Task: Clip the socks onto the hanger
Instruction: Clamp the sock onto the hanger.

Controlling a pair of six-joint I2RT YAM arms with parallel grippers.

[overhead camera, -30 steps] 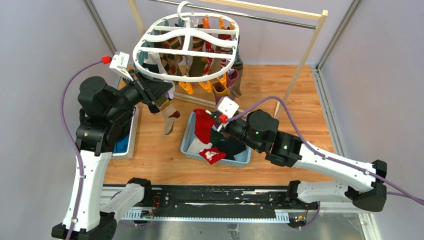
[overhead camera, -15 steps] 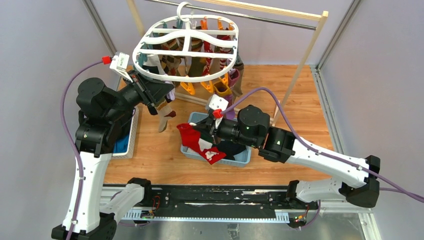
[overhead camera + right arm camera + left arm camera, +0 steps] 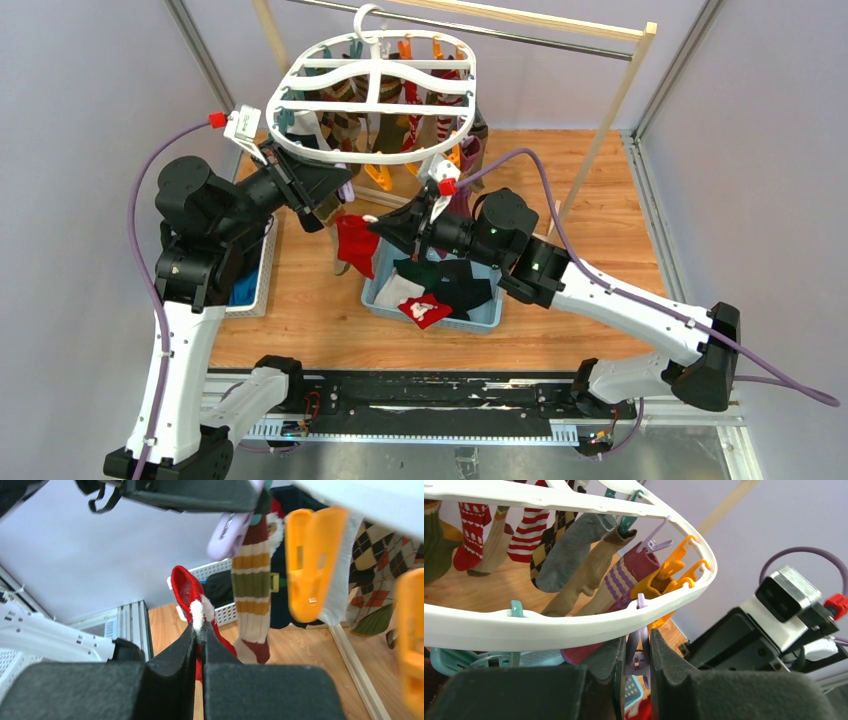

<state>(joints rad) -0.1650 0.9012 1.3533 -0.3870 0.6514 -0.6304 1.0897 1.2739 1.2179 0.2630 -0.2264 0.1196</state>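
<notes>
The white oval hanger (image 3: pixel 372 156) hangs from the rail with several socks clipped to its far and middle pegs. My left gripper (image 3: pixel 335 195) is under its near-left rim (image 3: pixel 549 625), shut on a purple peg (image 3: pixel 640 652), squeezing its handles. My right gripper (image 3: pixel 388 228) is shut on the white cuff of a red sock (image 3: pixel 355 245), which hangs just right of and below the left gripper. In the right wrist view the red sock (image 3: pixel 186 587) sits below the purple peg (image 3: pixel 230 530), beside a hanging striped sock (image 3: pixel 252 590).
A light blue basket (image 3: pixel 482 318) under the right arm holds dark socks (image 3: pixel 455 280) and a red sock with white pattern (image 3: pixel 424 310). A white basket with blue cloth (image 3: pixel 255 285) stands at left. Orange pegs (image 3: pixel 310 565) hang near. The wooden rail post (image 3: pixel 600 130) stands at right.
My right gripper has lifted the red sock out of the blue basket and carried it left and up towards the left gripper. The left gripper has stayed on the peg.
</notes>
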